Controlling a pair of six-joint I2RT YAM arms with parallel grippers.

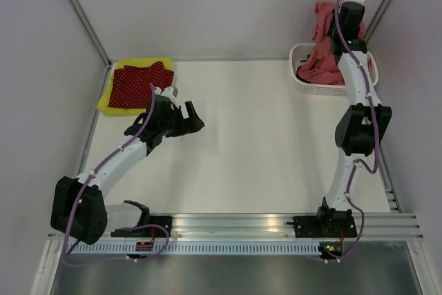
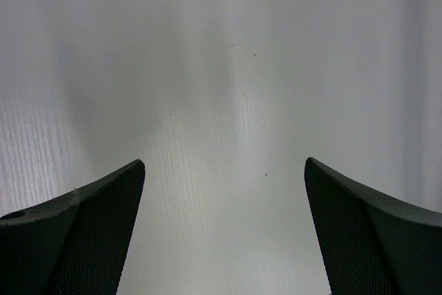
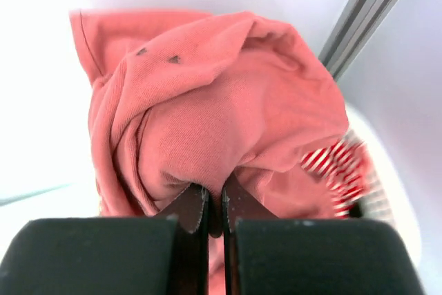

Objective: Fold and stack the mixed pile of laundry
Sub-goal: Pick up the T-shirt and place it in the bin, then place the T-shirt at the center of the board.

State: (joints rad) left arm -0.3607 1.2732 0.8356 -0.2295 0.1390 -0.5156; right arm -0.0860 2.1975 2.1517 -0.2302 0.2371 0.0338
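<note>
Top view: your left gripper (image 1: 194, 118) sits low over the bare table (image 1: 262, 150), fingers spread, nothing between them. Just behind it, in the far left corner, the dark red white-dotted cloth (image 1: 138, 84) lies flat on top of the yellow-green garment (image 1: 105, 100); yellow edge shows on the left and far sides. Your right arm (image 1: 359, 129) is stretched to the far right corner, wrist raised over the white basket (image 1: 295, 67). The salmon-pink polo shirt (image 1: 323, 53) hangs from the wrist area, lower part bunched in the basket. You can't see the right fingertips from here; the wrist hides them. Dark patch inside the basket's left side, can't tell what it is.

Left wrist view: both fingers (image 2: 90, 233) wide apart at the frame's bottom corners, only white table surface between them. No cloth in frame.

Right wrist view: your right gripper (image 3: 215, 205) is pressed together on a fold of the polo shirt, pinching it at the tips. The shirt bulges up in front of the camera and fills most of the frame. Red-white striped piece (image 3: 335, 167) shows lower right, under the shirt, inside the blurred basket rim.
</note>
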